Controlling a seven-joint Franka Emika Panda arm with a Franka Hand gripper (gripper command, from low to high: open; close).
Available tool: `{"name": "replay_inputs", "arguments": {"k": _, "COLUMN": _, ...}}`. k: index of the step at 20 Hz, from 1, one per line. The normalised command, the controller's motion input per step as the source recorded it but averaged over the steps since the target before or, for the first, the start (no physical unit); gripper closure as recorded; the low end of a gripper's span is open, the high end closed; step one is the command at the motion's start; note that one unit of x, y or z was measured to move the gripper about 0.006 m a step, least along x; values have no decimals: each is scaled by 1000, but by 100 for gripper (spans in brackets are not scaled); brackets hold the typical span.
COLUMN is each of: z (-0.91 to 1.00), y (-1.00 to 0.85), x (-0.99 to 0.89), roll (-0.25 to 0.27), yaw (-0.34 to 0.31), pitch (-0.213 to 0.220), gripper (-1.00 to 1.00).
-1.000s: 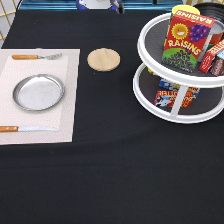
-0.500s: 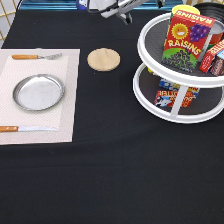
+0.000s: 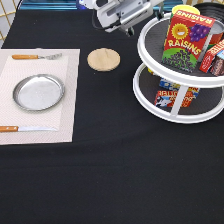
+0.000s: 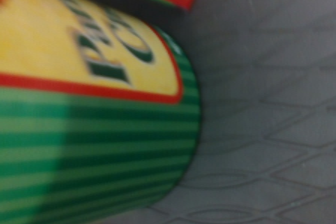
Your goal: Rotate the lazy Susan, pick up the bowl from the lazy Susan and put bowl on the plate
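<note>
The white two-tier lazy Susan (image 3: 176,116) stands at the exterior view's right. Its top shelf holds a red raisins box (image 3: 185,42), other packets and a yellow-topped can (image 3: 184,10). A dark glossy curved edge (image 3: 210,8) behind them may be the bowl; most of it is hidden. The silver plate (image 3: 38,92) lies empty on a pale placemat (image 3: 67,125) at the left. My gripper (image 3: 121,26) hangs at the exterior view's top, just left of the top shelf's rim, holding nothing that I can see. The wrist view shows a green ribbed can (image 4: 90,150) with a yellow and red label, close by on a grey textured surface.
A round tan wooden disc (image 3: 103,59) lies between the placemat and the lazy Susan. A fork (image 3: 37,56) and a knife (image 3: 27,129) with orange handles flank the plate. A box (image 3: 167,95) sits on the lower shelf. A black cloth covers the table.
My arm has come into view from the exterior view's top and moved down and to the right, up to the left rim of the lazy Susan's top shelf.
</note>
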Motion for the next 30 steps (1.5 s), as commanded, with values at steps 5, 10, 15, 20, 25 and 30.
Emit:
{"name": "replay_inputs", "arguments": {"k": 5, "z": -377, "y": 5, "x": 0, "roll": -8, "yaw": 0, "pitch": -3, "gripper": -100}}
{"name": "replay_inputs", "arguments": {"k": 10, "z": -119, "y": 0, "x": 150, "roll": -22, "yaw": 0, "pitch": -16, "gripper": -100}}
{"name": "replay_inputs", "arguments": {"k": 15, "z": 0, "y": 0, "x": 531, "roll": -51, "yaw": 0, "pitch": -4, "gripper": -100}}
{"name": "replay_inputs", "arguments": {"k": 20, "z": 0, "y": -34, "x": 639, "roll": -46, "yaw": 0, "pitch": 0, "gripper": -100}}
{"name": "replay_inputs", "arguments": {"k": 25, "z": 0, "y": -56, "x": 626, "roll": -27, "yaw": 3, "pitch": 0, "gripper": -100}}
{"name": "replay_inputs", "arguments": {"k": 30, "z": 69, "y": -95, "x": 609, "roll": 0, "yaw": 31, "pitch": 2, "gripper": -100}}
